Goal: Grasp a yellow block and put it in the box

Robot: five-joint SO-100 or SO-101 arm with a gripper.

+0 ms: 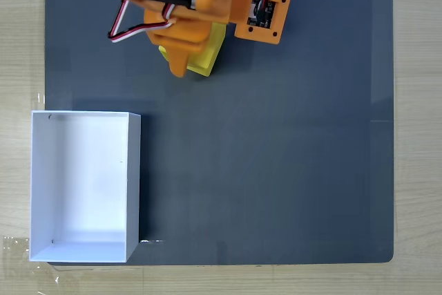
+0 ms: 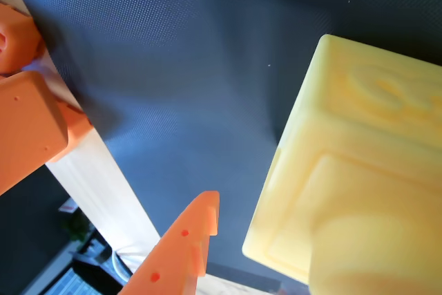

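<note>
End effector [image 1: 185,60] over yellow block [image 1: 209,56], fingers apart, orange fingertip [image 2: 186,246] just beside block [image 2: 359,184]; positioned to straddle before clamping. White box [image 1: 131,170] well apart on dark surface [image 1: 276,170].

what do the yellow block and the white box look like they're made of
The yellow block looks like smooth moulded plastic: soft sheen, rounded edges, raised relief. The box seems thin matte white card or thin plastic sheet; its walls are slim and glare-free, so I can't tell which.
</note>
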